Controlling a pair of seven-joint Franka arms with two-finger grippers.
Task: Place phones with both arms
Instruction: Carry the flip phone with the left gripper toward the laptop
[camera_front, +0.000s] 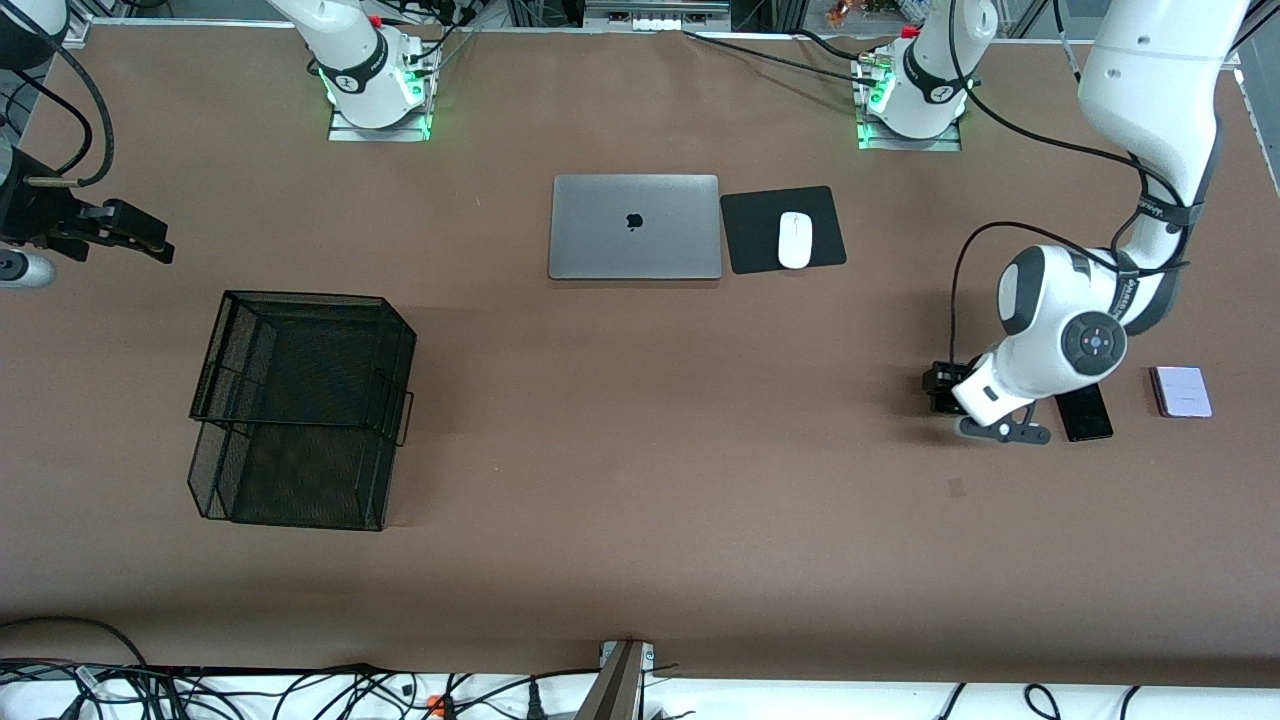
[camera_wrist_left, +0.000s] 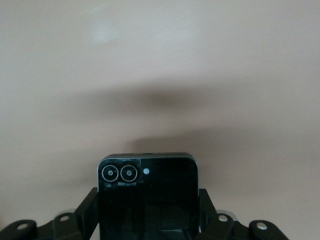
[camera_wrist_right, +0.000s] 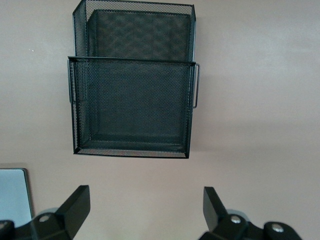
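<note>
My left gripper is shut on the small squarish black phone and holds it just above the table at the left arm's end. In the left wrist view the phone sits between the gripper's two fingers, its twin camera rings showing. The long slim black slab lies beside the left wrist, partly hidden by it. The pale lilac phone lies flat close to the slab, toward the table's end. My right gripper is open and empty, up at the right arm's end; it also shows in the right wrist view.
A black two-tier wire mesh tray stands toward the right arm's end, and the right wrist view looks onto it. A closed silver laptop and a white mouse on a black pad lie near the bases.
</note>
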